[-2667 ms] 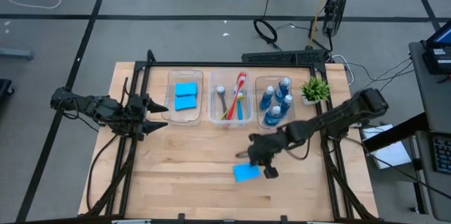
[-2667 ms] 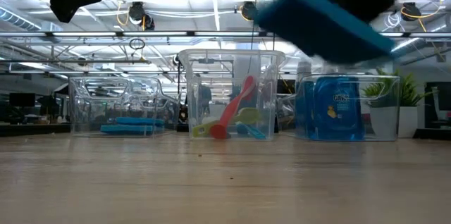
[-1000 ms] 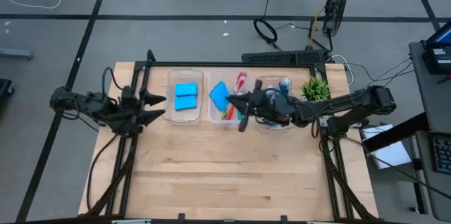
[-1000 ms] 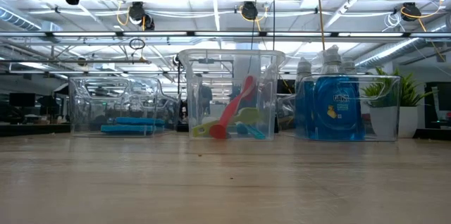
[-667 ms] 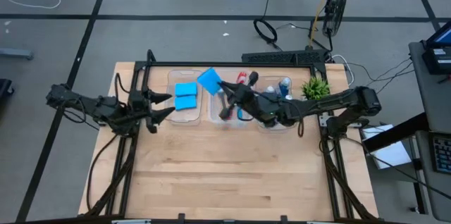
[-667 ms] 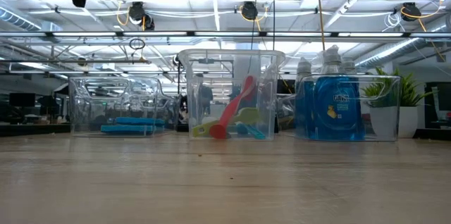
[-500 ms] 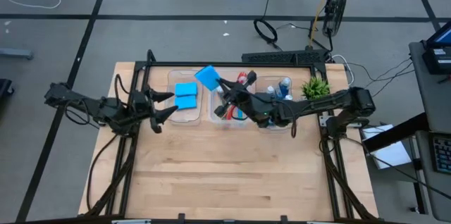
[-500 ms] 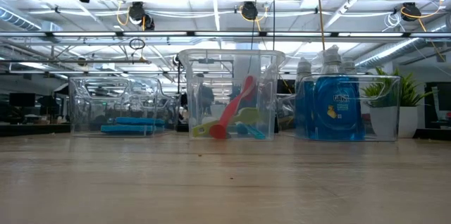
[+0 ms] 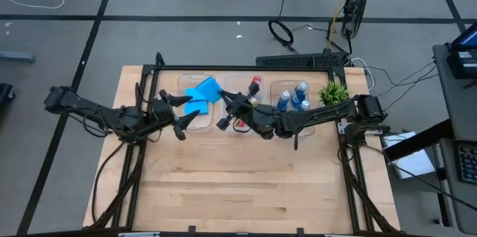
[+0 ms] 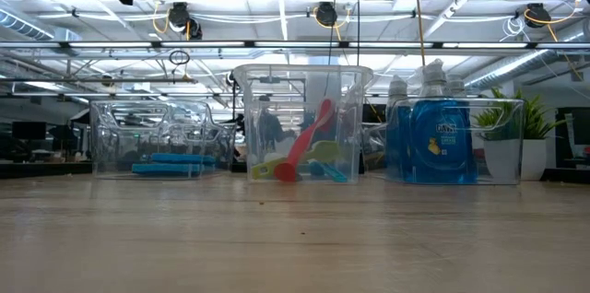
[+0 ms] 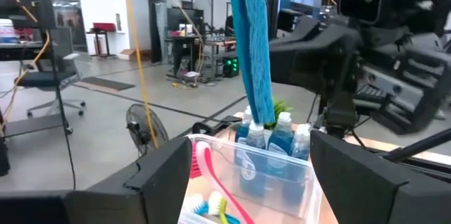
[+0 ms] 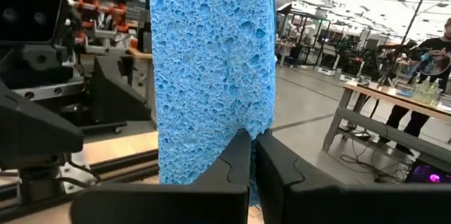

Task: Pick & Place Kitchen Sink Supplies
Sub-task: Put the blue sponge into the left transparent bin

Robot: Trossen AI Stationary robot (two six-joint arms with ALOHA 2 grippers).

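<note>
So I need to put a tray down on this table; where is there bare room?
The wide wooden front of the table, near side of the three bins, is bare. The back is crowded: bins, plant, and both grippers, left gripper open, right gripper holding a sponge above.

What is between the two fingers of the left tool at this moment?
Nothing; the sponge held by the right tool hangs edge-on beyond the tips of the left tool's open fingers, untouched, as the left wrist view shows.
</note>
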